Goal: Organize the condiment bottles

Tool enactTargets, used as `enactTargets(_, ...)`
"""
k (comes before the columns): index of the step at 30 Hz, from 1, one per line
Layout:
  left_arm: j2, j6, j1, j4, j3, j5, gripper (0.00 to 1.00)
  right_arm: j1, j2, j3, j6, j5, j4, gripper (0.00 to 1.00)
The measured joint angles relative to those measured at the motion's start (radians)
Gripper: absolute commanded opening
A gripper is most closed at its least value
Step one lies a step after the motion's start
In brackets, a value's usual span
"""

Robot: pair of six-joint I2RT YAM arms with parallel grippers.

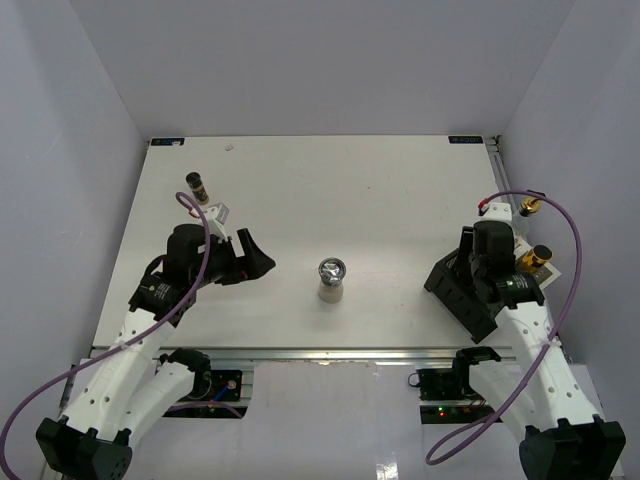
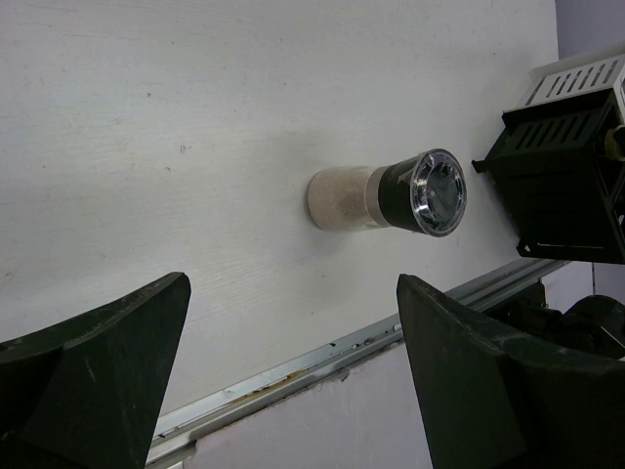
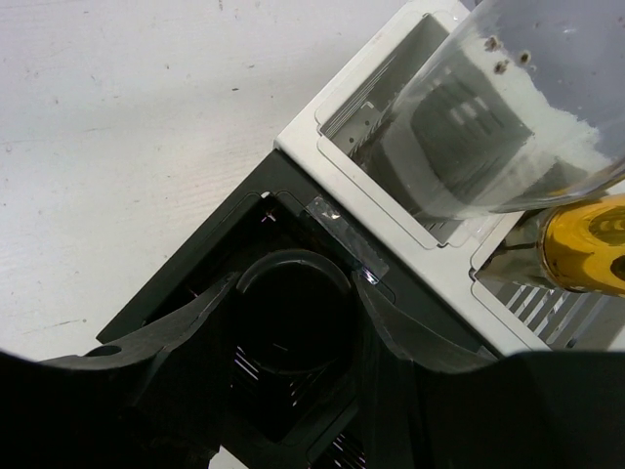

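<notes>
A chrome-topped shaker (image 1: 332,278) stands alone mid-table; the left wrist view shows it (image 2: 386,193) ahead of my left gripper (image 2: 293,381), which is open and empty. That left gripper (image 1: 255,262) hangs to the shaker's left. One small dark jar (image 1: 197,186) stands at the far left. My right gripper (image 3: 293,293) is shut on another dark black-capped jar (image 3: 293,322), held in a compartment of the black rack (image 3: 186,283). A clear glass bottle (image 3: 508,117) and a gold-yellow bottle (image 3: 586,244) sit in the white tray (image 3: 391,210) beside it.
The black rack (image 1: 455,290) stands at the right near the table's front edge, with the gold-spouted bottle (image 1: 528,207) and the yellow-labelled bottle (image 1: 540,260) behind my right arm. A metal rail (image 2: 293,371) runs along the front edge. Grey walls enclose the table.
</notes>
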Motion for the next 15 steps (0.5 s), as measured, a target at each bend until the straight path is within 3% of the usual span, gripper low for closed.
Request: enactTargets(15,0.000,0.011,0.000,-0.017,0.010,-0.001,0.98,-0.001,0.022,-0.004,-0.012,0.035,0.021,0.69)
